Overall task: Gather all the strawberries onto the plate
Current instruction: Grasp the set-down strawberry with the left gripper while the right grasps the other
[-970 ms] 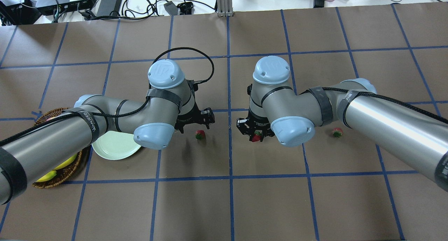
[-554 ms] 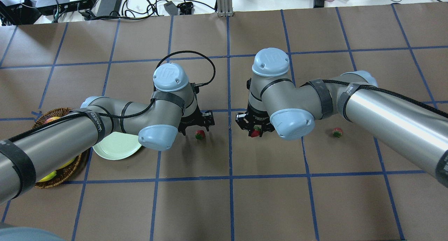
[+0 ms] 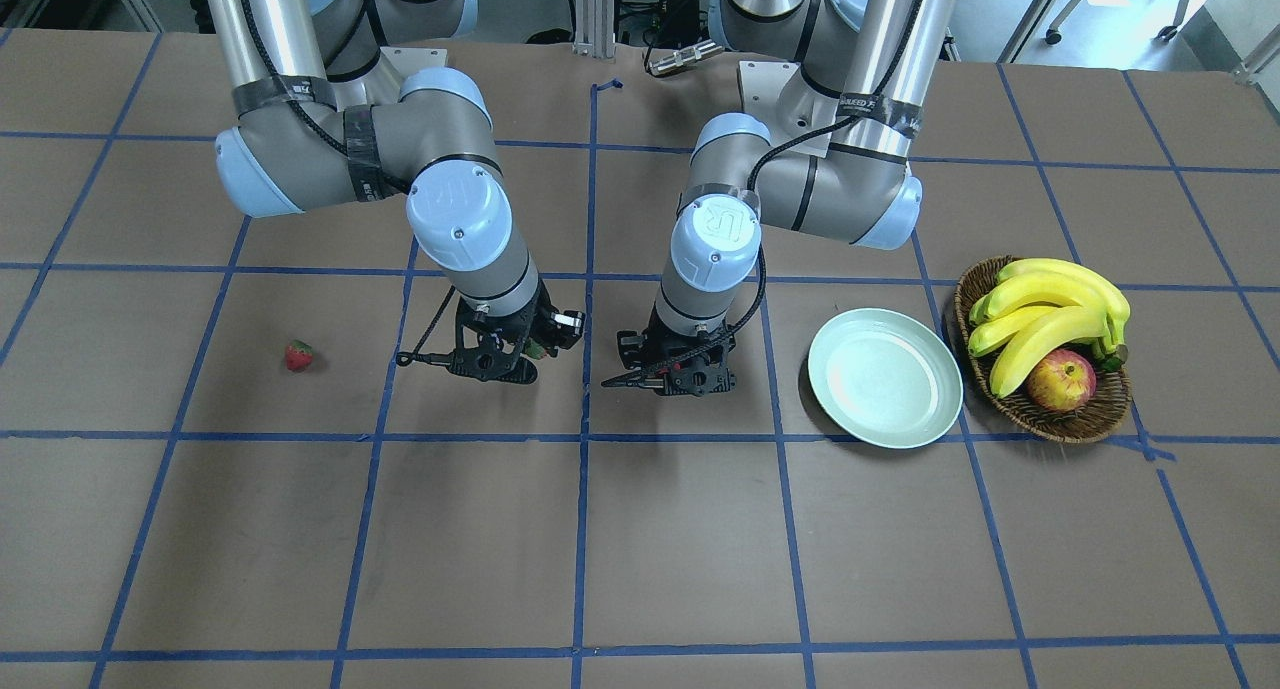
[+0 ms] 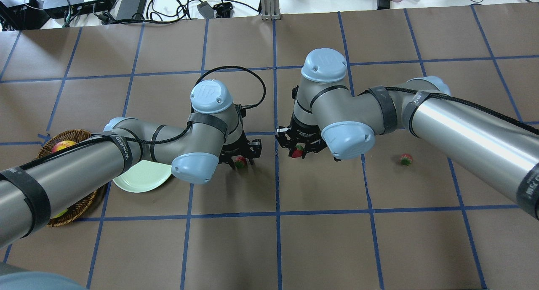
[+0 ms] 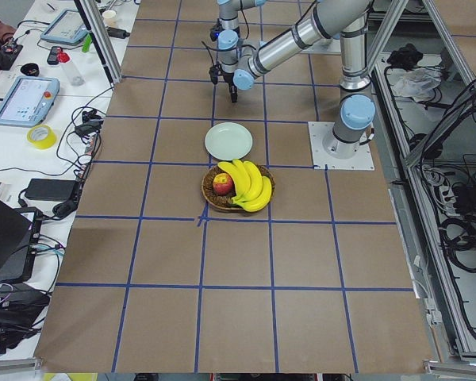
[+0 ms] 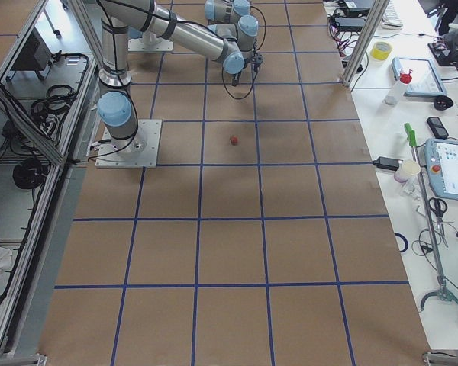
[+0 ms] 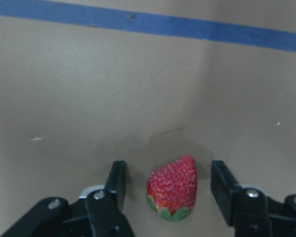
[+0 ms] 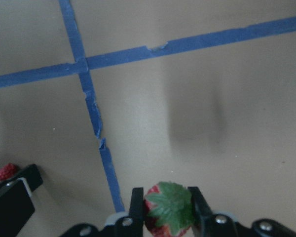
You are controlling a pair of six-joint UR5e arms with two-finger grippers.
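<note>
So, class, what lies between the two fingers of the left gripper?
A strawberry lies on the table between the fingers of the open left gripper, with a gap on each side. The left wrist view shows it.

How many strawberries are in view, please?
3. One strawberry sits on the table between the left gripper's open fingers; another strawberry is clamped in the right gripper; a third strawberry lies alone farther to the robot's right. The plate holds none.
</note>
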